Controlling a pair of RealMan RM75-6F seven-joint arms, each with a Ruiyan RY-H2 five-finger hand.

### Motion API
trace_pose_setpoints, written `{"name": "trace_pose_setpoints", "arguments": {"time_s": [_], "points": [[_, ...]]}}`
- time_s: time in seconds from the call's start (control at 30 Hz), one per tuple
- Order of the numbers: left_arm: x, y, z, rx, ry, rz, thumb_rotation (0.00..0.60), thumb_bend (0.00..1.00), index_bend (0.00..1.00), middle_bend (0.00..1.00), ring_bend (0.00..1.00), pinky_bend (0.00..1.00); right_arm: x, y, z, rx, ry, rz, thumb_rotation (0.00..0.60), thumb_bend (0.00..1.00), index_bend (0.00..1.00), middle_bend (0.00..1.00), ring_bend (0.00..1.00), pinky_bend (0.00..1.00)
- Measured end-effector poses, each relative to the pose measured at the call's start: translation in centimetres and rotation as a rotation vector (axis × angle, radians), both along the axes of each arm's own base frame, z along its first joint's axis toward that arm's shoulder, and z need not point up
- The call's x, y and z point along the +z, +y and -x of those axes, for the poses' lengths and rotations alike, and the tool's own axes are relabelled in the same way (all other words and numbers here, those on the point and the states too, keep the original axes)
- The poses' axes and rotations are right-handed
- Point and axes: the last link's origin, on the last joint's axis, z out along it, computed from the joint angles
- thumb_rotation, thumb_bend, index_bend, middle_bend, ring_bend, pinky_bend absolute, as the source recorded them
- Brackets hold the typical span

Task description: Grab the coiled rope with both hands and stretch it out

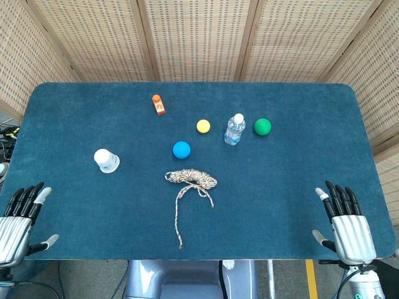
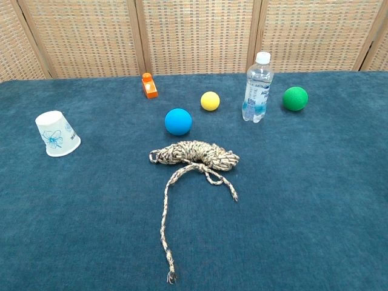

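The coiled rope (image 1: 192, 179) is a speckled beige bundle lying near the middle of the blue table, with one long tail running toward the front edge and a short tail curling right. The chest view shows the same rope (image 2: 195, 155) with its long tail ending near the bottom of the frame. My left hand (image 1: 19, 221) hovers at the table's front left corner, fingers spread and holding nothing. At the front right corner my right hand (image 1: 346, 221) is likewise spread and empty. Both hands are far from the rope and appear only in the head view.
Behind the rope lie a blue ball (image 1: 181, 149), a yellow ball (image 1: 203, 126), a water bottle (image 1: 235, 129) and a green ball (image 1: 262, 126). An orange block (image 1: 158, 104) sits further back. An upturned paper cup (image 1: 106, 160) stands at the left. Woven screens close off the rear.
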Motion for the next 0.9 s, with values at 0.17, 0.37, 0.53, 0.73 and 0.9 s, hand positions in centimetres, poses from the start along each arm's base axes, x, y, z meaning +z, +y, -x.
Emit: {"name": "trace_pose_setpoints", "arguments": {"time_s": [0.17,0.37,0.53,0.73,0.9], "points": [[0.1,0.0,0.0,-0.001,-0.003,0.0,0.6,0.0,0.0,0.0,0.0,0.0,-0.2,0.0,0.0,0.0,0.001,-0.01,0.6,0.0,0.13,0.0,0.0,0.0],[0.0,0.0,-0.1,-0.005,0.001,-0.003,0.6,0.0,0.0,0.0,0.0,0.0,-0.9,-0.6,-0.1,0.014,0.014,-0.046,0.6,0.0,0.16,0.0,0.0,0.0],[-0.3,0.1,-0.2,-0.002,0.012,0.002,0.6,0.0,0.0,0.0,0.0,0.0,-2.0,-2.2,-0.8,0.071,0.067,-0.125,0.6,0.0,0.21,0.0,0.0,0.0],[-0.9,0.3,-0.4,0.009,0.035,0.011,0.6,0.0,0.0,0.0,0.0,0.0,-4.0,-5.1,-3.1,0.199,0.134,-0.287,0.6,0.0,0.26,0.0,0.0,0.0],[-1.3,0.5,-0.5,0.015,0.046,0.017,0.6,0.0,0.0,0.0,0.0,0.0,-6.1,-7.5,-5.7,0.344,0.209,-0.399,0.6,0.06,0.35,0.0,0.0,0.0]]}}
